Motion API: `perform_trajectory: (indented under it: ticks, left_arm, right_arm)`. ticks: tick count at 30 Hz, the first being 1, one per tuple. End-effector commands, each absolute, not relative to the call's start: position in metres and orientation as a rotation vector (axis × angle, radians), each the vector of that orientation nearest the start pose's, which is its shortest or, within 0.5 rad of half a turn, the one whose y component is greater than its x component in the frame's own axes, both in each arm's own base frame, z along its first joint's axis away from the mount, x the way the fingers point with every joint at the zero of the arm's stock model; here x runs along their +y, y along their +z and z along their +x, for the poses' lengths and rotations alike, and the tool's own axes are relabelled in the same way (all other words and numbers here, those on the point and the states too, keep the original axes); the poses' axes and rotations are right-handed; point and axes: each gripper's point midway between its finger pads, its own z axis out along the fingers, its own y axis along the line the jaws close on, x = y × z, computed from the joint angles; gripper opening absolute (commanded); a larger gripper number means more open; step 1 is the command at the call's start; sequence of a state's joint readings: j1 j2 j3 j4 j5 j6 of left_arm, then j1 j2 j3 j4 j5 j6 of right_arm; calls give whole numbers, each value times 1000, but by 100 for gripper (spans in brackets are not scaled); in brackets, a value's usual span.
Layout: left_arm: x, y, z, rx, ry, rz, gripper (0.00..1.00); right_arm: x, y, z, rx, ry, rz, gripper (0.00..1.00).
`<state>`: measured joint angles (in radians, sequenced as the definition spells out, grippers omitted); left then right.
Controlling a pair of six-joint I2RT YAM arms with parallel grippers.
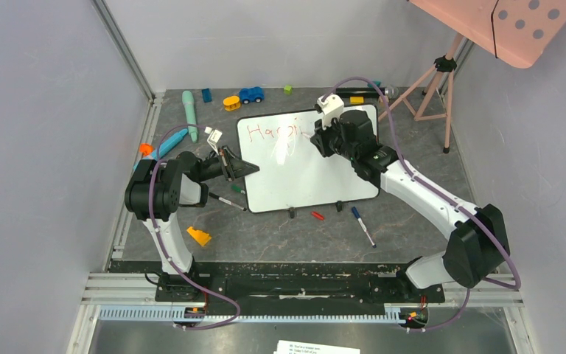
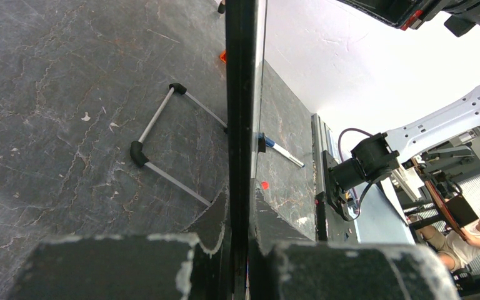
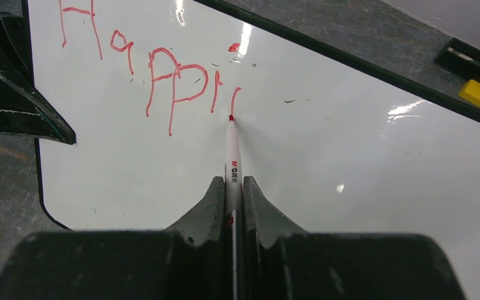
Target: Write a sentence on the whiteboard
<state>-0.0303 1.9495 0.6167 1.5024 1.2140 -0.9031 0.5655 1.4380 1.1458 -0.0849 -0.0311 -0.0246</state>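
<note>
Grey bench (image 1: 280, 236): dark marbled top that carries the board and the loose bits
whiteboard (image 1: 302, 177): face up mid-bench between the two arms, long sides running left to right, black feet showing along its near edge
pink dotted panel (image 1: 516, 26): far right corner, up on a pink tripod (image 1: 442, 81), well apart from the board
right hand (image 3: 230, 182): over the far middle of the board, fingers pressed together on the red marker (image 3: 232, 150), which points out between them
left hand (image 2: 240, 212): at the board's left edge, fingers pinching the black rim, which runs straight between them in the left wrist view
sentence (image 3: 150, 69): red letters "Happi" plus one short curved stroke, along the far left part of the board; the marker's tip touches the foot of that last stroke
teal pen-shaped thing (image 1: 190, 105): far left, off the board
blue-capped marker (image 1: 362, 226): on the bench just near of the board's near right corner
yellow block (image 1: 199, 236): near left, beside the left arm
blue toy car (image 1: 250, 94): far edge of the bench, beyond the board
red cap (image 1: 318, 215): just near of the board's near edge, apart from it
</note>
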Motion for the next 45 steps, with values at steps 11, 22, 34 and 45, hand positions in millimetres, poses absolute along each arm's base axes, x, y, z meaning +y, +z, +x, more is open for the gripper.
perform_trajectory:
  ticks: [11,22,34,45]
  left_arm:
    - [-189,131,332,1599,-1473,561,2]
    - [-189,131,333,1598,-1472,562,2]
    - [-189,131,333,1600,-1474,560,2]
    - [-189,131,332,1599,-1475,563,2]
  right_arm:
    - [246,251,391,1838,372,-560,0]
    - [247,261,402,1821,360,-551,0]
    - [233,260,407,1839,303,-503,0]
    - [229,240,392,1880,318,-524,0]
